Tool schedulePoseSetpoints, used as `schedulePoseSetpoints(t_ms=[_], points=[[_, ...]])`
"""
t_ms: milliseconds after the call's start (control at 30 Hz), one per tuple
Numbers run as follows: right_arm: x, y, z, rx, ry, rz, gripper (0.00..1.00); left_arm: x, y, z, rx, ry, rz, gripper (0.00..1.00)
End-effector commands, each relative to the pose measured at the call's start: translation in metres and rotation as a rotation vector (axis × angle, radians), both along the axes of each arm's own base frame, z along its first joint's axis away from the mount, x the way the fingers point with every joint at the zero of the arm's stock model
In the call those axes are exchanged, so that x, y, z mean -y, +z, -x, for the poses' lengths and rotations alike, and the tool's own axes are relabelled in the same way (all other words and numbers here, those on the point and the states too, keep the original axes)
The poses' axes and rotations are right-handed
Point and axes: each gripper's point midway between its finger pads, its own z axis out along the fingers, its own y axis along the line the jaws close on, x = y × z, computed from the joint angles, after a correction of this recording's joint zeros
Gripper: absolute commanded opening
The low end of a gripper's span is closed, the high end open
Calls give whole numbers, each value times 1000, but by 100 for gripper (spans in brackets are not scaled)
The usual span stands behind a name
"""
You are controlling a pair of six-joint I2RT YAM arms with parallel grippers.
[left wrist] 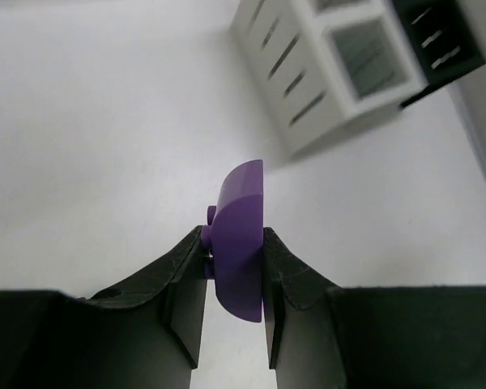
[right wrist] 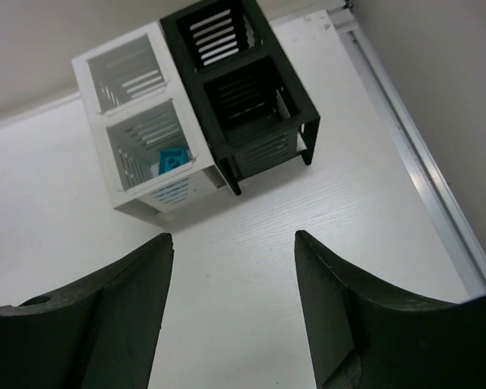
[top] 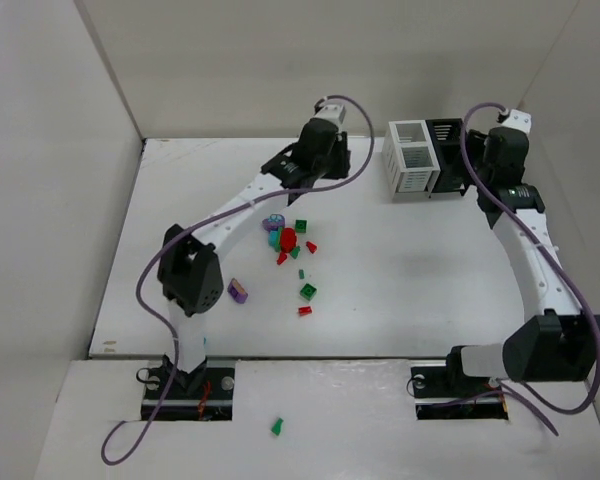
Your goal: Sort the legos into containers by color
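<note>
The left gripper (left wrist: 236,251) is clamped edge-on across a purple curved brick (left wrist: 241,219), held off the table, probably for the white bin (left wrist: 296,89) at upper right (a teal brick (right wrist: 172,160) lies inside); the right gripper (right wrist: 231,275) hovers parted, empty.

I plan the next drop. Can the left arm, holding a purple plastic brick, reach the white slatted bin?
Probably yes. The left arm has its jaws shut on the purple plastic brick, and only bare table lies before the white slatted bin. The right arm stands beyond the black bin.
</note>
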Motion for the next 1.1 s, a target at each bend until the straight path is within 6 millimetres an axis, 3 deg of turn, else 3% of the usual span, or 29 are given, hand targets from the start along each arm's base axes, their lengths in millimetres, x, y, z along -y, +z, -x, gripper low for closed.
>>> schedulePoseSetpoints(t_ms=[0, 33, 67, 100, 200, 233, 300, 333, 367, 400, 500, 533, 567, 633, 733, 900, 1067], points=[[15, 26, 8, 95, -79, -34, 67, 51, 70, -36, 227, -194, 59, 0], [15, 26, 8, 95, -79, -34, 67, 59, 77, -46, 244, -212, 84, 0], [22, 28, 11, 106, -103, -30, 67, 73, 61, -63, 242, -233, 96, 0], [22, 32, 13, 115, -103, -30, 67, 87, 98, -66, 316, -282, 166, 0], [28, 36, 9, 144, -98, -21, 67, 104, 111, -90, 406, -305, 268, 0], [18, 34, 5, 149, -28, -21, 67, 113, 116, -85, 419, -356, 311, 0], [3, 35, -5, 155, 97, 18, 67, 112, 136, -86, 446, -387, 409, 0], [-10, 40, -12, 185, 179, 11, 67, 120, 136, -75, 431, -461, 441, 0], [-15, 32, -13, 168, 205, -1, 67, 119, 135, -73, 423, -488, 457, 0], [-15, 37, -17, 182, 237, 9, 67, 119, 145, -63, 438, -531, 471, 0], [-42, 49, -22, 233, 427, -47, 67, 119, 129, -43, 467, -645, 422, 0], [-45, 49, -23, 239, 461, -72, 67, 114, 140, -35, 500, -663, 417, 0], [-59, 56, -25, 263, 536, -107, 67, 114, 123, -29, 490, -701, 383, 0], [-74, 60, -29, 276, 617, -160, 67, 112, 125, -22, 504, -732, 364, 0], [-100, 80, -25, 332, 782, -226, 67, 114, 109, -16, 476, -765, 311, 0], [-132, 70, -34, 288, 866, -317, 67, 128, 108, 0, 480, -788, 277, 0], [-155, 71, -30, 280, 912, -334, 67, 129, 113, -7, 493, -743, 242, 0]])
